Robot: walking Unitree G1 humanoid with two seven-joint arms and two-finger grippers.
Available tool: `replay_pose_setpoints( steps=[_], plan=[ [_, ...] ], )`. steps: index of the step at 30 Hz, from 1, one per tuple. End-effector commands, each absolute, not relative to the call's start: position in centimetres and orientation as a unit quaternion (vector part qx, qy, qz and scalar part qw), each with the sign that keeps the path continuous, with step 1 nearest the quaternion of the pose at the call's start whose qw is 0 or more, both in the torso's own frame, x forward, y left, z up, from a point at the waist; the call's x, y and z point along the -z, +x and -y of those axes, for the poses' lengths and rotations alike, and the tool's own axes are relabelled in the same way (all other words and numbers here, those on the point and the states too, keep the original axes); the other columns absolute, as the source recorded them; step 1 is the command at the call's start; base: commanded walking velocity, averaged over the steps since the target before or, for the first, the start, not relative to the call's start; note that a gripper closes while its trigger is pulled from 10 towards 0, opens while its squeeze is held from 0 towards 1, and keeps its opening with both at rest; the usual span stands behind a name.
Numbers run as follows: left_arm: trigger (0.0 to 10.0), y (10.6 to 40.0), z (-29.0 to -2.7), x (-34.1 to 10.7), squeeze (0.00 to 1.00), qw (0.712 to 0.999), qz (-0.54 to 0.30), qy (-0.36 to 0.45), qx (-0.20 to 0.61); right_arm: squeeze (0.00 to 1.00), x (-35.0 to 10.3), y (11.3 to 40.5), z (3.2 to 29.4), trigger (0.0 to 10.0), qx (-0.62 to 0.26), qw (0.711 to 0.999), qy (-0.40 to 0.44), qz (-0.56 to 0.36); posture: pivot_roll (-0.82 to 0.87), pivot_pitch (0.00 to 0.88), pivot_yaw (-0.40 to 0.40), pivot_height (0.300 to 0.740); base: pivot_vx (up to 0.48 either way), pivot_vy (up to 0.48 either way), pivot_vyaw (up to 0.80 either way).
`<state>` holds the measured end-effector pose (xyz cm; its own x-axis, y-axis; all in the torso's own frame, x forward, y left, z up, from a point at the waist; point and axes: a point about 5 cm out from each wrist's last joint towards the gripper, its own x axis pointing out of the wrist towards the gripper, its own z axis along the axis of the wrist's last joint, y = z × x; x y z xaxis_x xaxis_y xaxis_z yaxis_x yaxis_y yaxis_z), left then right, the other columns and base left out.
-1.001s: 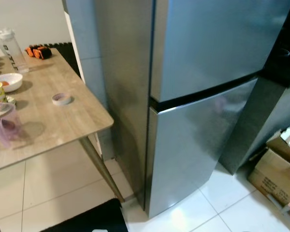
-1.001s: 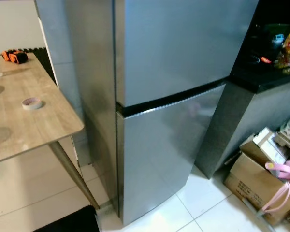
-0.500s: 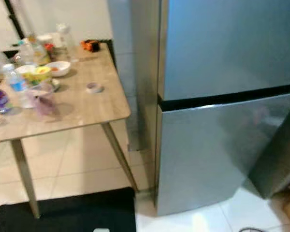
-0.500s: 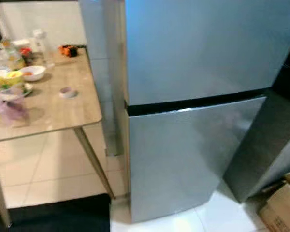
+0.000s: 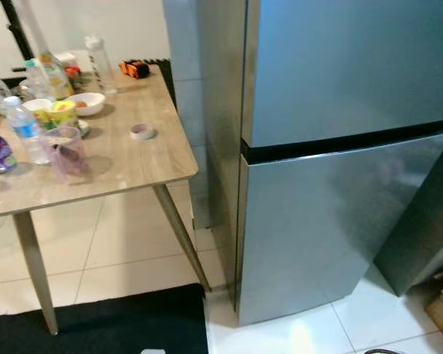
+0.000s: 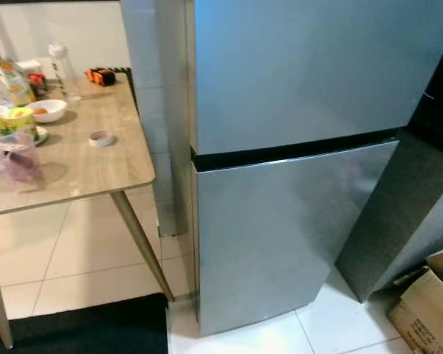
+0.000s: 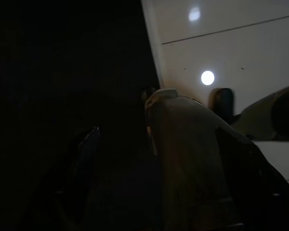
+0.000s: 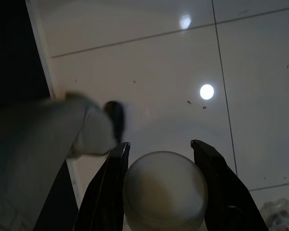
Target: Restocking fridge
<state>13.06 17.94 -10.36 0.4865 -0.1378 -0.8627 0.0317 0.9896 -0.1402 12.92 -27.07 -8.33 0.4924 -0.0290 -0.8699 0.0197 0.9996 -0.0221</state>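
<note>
A steel fridge (image 5: pixel 332 147) with both doors shut is seen on the right of the head views, standing on white tiles (image 6: pixel 74 258). A wooden table (image 5: pixel 125 166) is set just beside its left side, with a black mat (image 5: pixel 111 324) on the floor in front. A cardboard box (image 6: pixel 428 310) lies at the far right, beside a dark cabinet (image 6: pixel 406 214).

The right gripper (image 8: pixel 161 159) is pointed down at the tiled floor, arm hanging low. Its two black fingers (image 8: pixel 111 178) are parted only as far as a pale round bottle cap (image 8: pixel 164 190), which is clamped between them, touching both. The held bottle is thus well apart from the fridge.

The left gripper is shown in a very dark wrist view, aimed downward over mat and tile; its opening cannot be told.

On the table are a purple cup (image 5: pixel 64 151), water bottles (image 5: pixel 23 129), a white bowl (image 5: pixel 85 103), a tape roll (image 5: pixel 141 131) and a small orange-black object (image 5: pixel 135 69).
</note>
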Motion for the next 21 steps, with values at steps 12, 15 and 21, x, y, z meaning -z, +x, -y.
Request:
replay_pose_setpoints(
  steps=[12,15,21],
  plan=[
    [10.0,13.10,-17.92,10.33,0.00,0.862,-0.501,-0.064,0.044,0.00,7.92,13.58,27.55,10.0,0.018,0.869,-0.010,-0.494,-0.10,0.000,0.002,0.740,0.000,-0.110,0.00],
    [10.0,13.06,-17.84,10.35,0.00,0.862,-0.501,-0.065,0.046,0.00,7.91,13.65,27.48,10.0,0.017,0.870,-0.009,-0.493,-0.10,0.000,0.002,0.740,0.000,0.000,0.00],
    [10.0,12.96,-17.43,10.40,0.00,0.860,-0.502,-0.075,0.057,0.00,7.93,13.68,27.38,10.0,0.014,0.870,-0.008,-0.493,-0.10,0.000,0.003,0.740,0.000,-0.136,0.00]
  ],
)
